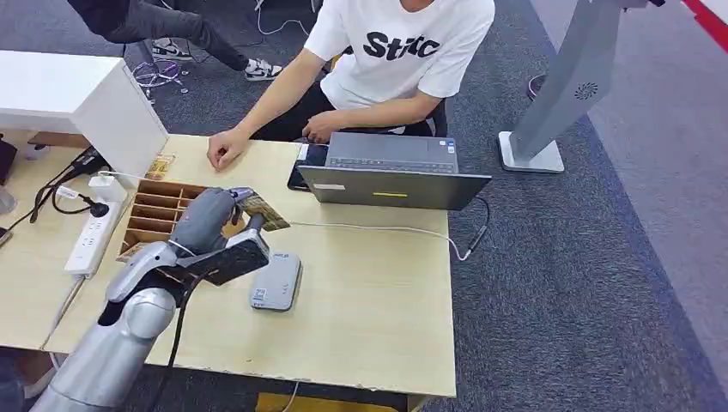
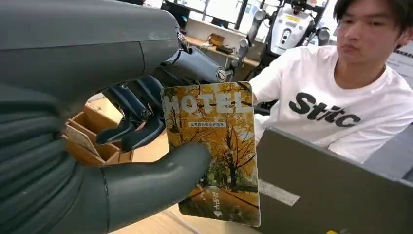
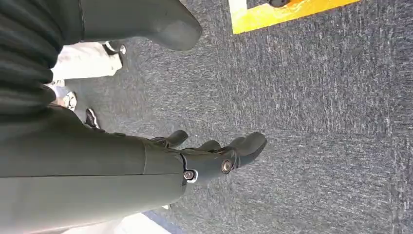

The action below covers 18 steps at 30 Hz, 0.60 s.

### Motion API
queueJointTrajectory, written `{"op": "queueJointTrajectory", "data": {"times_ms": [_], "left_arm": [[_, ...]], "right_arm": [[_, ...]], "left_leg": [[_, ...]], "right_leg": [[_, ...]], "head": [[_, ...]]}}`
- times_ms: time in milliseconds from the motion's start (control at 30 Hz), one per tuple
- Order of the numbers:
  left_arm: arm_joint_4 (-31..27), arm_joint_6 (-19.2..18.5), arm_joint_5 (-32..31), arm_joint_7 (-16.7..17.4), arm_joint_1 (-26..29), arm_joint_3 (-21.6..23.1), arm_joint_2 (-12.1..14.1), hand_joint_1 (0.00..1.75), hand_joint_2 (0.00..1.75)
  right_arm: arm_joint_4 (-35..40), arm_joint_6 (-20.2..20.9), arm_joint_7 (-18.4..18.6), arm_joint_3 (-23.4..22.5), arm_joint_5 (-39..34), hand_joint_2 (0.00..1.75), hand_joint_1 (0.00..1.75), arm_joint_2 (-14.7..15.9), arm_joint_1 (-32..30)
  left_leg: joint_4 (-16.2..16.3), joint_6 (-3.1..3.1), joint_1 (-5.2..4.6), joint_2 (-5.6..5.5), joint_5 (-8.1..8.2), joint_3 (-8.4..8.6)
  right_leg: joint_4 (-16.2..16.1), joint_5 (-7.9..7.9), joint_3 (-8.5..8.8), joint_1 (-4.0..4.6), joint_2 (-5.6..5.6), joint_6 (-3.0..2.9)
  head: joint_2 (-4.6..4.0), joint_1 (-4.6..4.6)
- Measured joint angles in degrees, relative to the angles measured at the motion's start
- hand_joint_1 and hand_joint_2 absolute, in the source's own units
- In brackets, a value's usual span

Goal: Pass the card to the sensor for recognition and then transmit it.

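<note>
- The left hand (image 2: 146, 161) is pinching the card (image 2: 214, 151) between thumb and fingers, holding it above the table (image 1: 369, 300).
- The right hand (image 3: 214, 156) is hanging over grey carpet, fingers apart and holding nothing.
- The grey sensor (image 1: 276, 281) is lying on the table just below the card.
- A wooden organizer (image 1: 154, 215) is sitting beside the arm.
- A seated person (image 1: 395, 51) with a laptop is facing the robot.

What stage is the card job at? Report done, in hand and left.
Done: the yellow autumn-tree hotel card is out of the wooden slotted card box, gripped by the left hand. In hand: the card is held in the air between the box and the flat grey card sensor, not yet over it. Left: presenting it to the sensor, then passing it on. The right hand hangs over the carpet holding nothing.
</note>
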<state>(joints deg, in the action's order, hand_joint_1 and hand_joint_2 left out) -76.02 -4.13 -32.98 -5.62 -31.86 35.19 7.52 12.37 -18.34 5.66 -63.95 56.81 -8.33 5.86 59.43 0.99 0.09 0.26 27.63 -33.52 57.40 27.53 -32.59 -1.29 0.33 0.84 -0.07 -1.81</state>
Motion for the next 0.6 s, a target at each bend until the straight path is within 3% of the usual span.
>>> {"op": "queueJointTrajectory", "data": {"times_ms": [267,600], "left_arm": [[7.5,5.0,-5.1,1.2,0.4,0.5,0.0,1.75,1.75],[11.3,5.4,-5.8,1.3,0.5,0.5,-0.1,1.75,1.75]], "right_arm": [[0.0,0.1,0.5,0.0,1.4,1.75,0.0,0.0,0.0],[0.0,0.1,0.7,0.0,1.5,1.75,0.0,-0.1,0.0]], "left_leg": [[0.0,0.0,0.0,0.0,0.0,0.0],[0.0,0.0,0.0,0.0,0.0,-0.01]], "right_leg": [[0.0,0.0,-0.01,0.0,0.0,0.0],[0.0,0.0,-0.01,0.0,0.0,0.0]], "head": [[0.0,0.02],[0.0,0.0]]}}
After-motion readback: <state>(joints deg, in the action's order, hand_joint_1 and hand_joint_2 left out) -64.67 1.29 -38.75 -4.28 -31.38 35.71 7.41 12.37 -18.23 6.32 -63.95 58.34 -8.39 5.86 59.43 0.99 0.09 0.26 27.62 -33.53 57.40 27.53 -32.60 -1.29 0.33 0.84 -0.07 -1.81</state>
